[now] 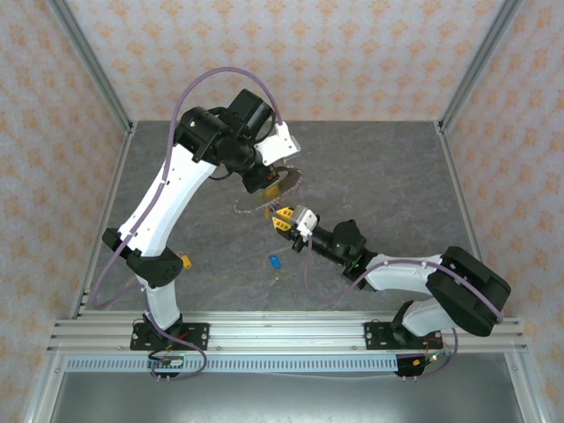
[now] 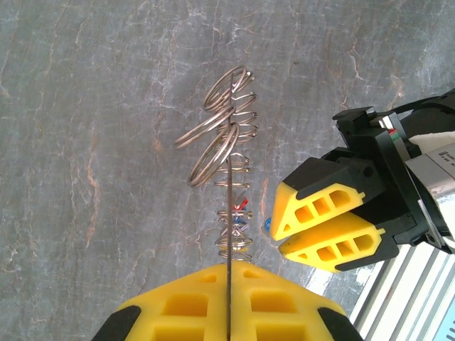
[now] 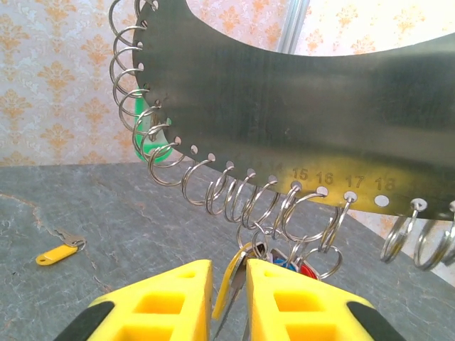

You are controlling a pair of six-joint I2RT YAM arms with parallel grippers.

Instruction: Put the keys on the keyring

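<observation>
Left pincer (image 2: 229, 270) is clenched on the keyring (image 3: 298, 106), plate held on edge above mid-table (image 1: 379, 167). Right pincer (image 3: 229, 264) is part open and holds no key; the keys at its fingertips hang from the split rings just above, by holes 15-17. I judge threading comes next, by the right arm. In the way: hung keys (image 3: 288, 266) crowd those rings. Blue key (image 1: 275, 259) lies toward the near edge, yellow key (image 3: 57, 254) toward the left edge.
</observation>
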